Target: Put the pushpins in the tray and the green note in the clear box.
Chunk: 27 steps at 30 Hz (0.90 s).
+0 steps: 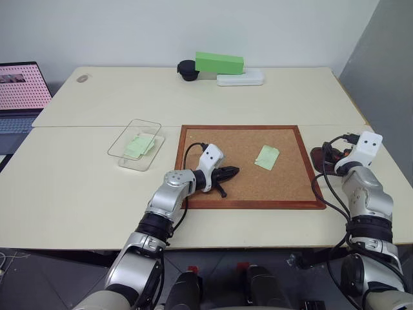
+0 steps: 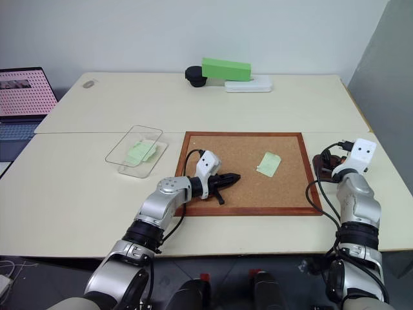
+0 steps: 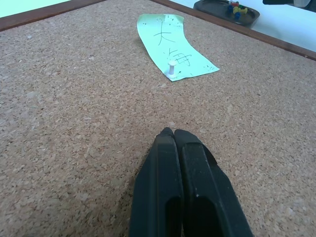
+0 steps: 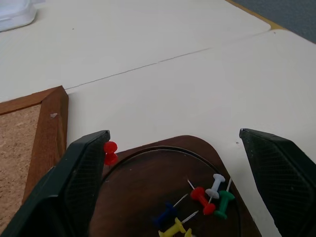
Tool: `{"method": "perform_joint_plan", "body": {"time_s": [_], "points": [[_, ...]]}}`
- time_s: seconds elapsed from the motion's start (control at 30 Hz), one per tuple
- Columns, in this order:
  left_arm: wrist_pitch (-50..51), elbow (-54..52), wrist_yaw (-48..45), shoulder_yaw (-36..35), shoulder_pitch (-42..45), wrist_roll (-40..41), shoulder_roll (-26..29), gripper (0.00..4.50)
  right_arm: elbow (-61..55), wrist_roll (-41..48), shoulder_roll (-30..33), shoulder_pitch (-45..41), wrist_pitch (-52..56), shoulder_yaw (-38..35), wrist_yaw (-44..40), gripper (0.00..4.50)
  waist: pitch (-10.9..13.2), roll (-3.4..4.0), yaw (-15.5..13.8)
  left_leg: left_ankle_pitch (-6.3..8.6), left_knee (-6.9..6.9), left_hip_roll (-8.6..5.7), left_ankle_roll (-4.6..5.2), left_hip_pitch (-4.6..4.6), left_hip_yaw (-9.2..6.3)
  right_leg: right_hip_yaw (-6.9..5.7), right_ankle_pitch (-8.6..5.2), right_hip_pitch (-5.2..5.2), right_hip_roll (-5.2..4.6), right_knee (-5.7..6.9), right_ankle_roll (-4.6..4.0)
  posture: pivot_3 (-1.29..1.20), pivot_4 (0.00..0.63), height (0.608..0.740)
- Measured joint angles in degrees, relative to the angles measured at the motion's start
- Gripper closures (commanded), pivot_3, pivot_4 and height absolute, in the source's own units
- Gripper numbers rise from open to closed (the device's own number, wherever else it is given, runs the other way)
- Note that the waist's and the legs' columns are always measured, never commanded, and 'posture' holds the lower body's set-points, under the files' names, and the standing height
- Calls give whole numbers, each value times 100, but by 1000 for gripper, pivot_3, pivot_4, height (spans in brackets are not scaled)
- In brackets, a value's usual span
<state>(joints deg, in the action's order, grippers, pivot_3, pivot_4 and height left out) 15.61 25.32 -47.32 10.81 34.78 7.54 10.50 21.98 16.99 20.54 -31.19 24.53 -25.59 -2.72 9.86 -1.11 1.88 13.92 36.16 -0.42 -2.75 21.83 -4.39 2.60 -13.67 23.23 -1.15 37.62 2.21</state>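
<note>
Below open right pincer (image 4: 173,163): tray (image 4: 148,197), pushpins (image 4: 207,195).

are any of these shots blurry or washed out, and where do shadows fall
Left wrist view: corkboard grain and the pinned green note crisp, tray soft. Right wrist view: pushpins sharp, soft shadows under them. Head views: even light, faint shadow beneath the left gripper.

Corkboard (image 1: 245,187), laptop (image 1: 22,90), green block (image 1: 219,62)

An office: pale desks (image 1: 97,194), a laptop (image 1: 19,97) and a corkboard (image 1: 248,165) by a bare wall.
</note>
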Motion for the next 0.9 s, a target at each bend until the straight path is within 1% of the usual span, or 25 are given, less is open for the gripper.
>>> {"method": "perform_joint_plan", "body": {"time_s": [0.2, 0.27, 0.3, 0.37, 0.57, 0.67, 0.8, 0.9], "points": [[-26, 65, -10, 5, 38, -2, -5, 4500, -227, 449, -105, -91, 363, -254, 198, 46, -1, 2, -1, 0, 0, 0, 0, 1, 0, 0, -1, 0, 0, 0, 2, 0, 150, 740], [-52, 97, -17, 5, 47, -2, -11, 4500, -264, 453, -89, -87, 396, -244, 198, 46, -4, 7, -1, 0, 0, -1, 0, 1, 0, 0, -4, 0, 0, 0, 7, 0, 150, 740], [-74, 112, -19, 5, 48, -2, -12, 4500, -278, 445, -67, -83, 397, -227, 190, 46, -5, 9, -2, 0, 0, -1, 0, 1, 0, 0, -15, 0, 0, 0, 25, 0, 150, 740], [-101, 134, -23, 5, 51, -2, -15, 4500, -320, 367, 11, -57, 392, -133, 172, 46, -7, 11, -2, 0, 0, -1, 0, 1, 0, 0, -15, 0, 0, 0, 25, 0, 150, 740], [-113, 159, -23, 2, 63, -2, -50, 4500, -336, -92, 215, 78, 194, 317, 140, 46, -9, 14, -1, 0, 0, -1, 0, 0, 1, 1, -15, 0, 0, 0, 26, 0, 150, 740], [-116, 164, -13, 2, 64, -2, -55, 4500, -343, -442, 403, 110, -136, 668, -16, 46, -9, 15, -2, 0, 1, -3, 0, 1, 1, 0, -16, 0, 0, 0, 26, 0, 150, 740], [-121, 174, 10, -5, 66, -2, -53, 4500, -562, -1008, 756, 297, -823, 1290, -457, 46, -9, 15, -1, 0, 0, -1, 0, 0, 0, 0, -16, 0, 1, -1, 27, 0, 150, 740], [-125, 175, 28, -7, 65, -2, -48, 4500, -877, -1067, 736, 393, -1022, 1611, -896, 46, -9, 15, 2, 0, 1, 0, 0, -1, 0, 0, -16, 0, 1, -1, 27, 0, 150, 740]]}}
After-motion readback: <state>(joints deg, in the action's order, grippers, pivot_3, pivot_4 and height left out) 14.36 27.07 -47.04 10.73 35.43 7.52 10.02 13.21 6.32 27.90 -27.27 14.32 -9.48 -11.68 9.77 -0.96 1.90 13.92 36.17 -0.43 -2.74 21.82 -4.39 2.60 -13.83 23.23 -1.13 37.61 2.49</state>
